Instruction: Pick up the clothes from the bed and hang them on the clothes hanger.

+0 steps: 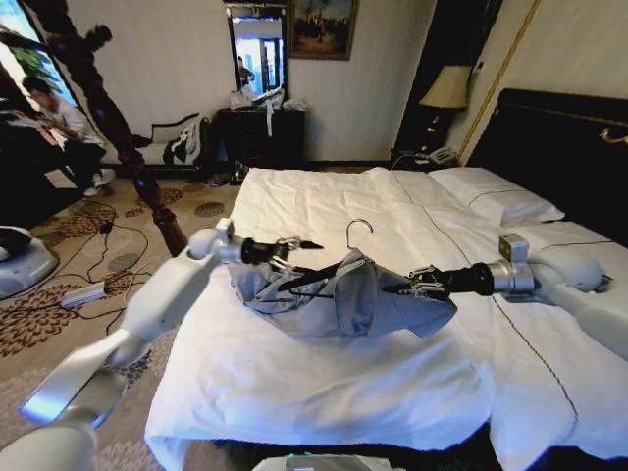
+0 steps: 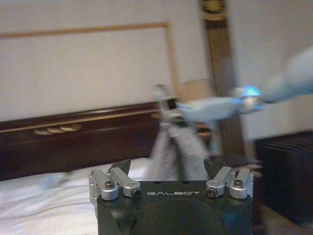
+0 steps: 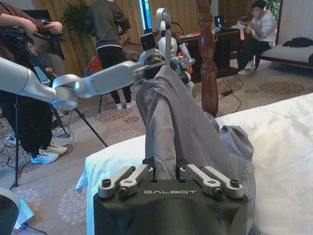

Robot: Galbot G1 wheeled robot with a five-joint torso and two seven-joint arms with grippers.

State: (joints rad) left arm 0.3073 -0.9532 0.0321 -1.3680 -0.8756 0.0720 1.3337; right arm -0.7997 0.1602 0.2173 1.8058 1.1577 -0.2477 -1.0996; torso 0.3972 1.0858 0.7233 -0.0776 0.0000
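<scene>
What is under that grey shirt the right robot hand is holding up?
Under the shirt is the bed with its white sheet. The wire hanger is partly inside the fabric; its hook sticks out on top. The left hand and right hand sit at either end.

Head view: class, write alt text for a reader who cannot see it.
One gripper, the right gripper, holds a pale blue-grey shirt draped on a wire hanger above the white bed.

A dark carved wooden bedpost stands at 10 o'clock, a cream-shaded lamp at 1 o'clock, a framed painting at 12.
</scene>
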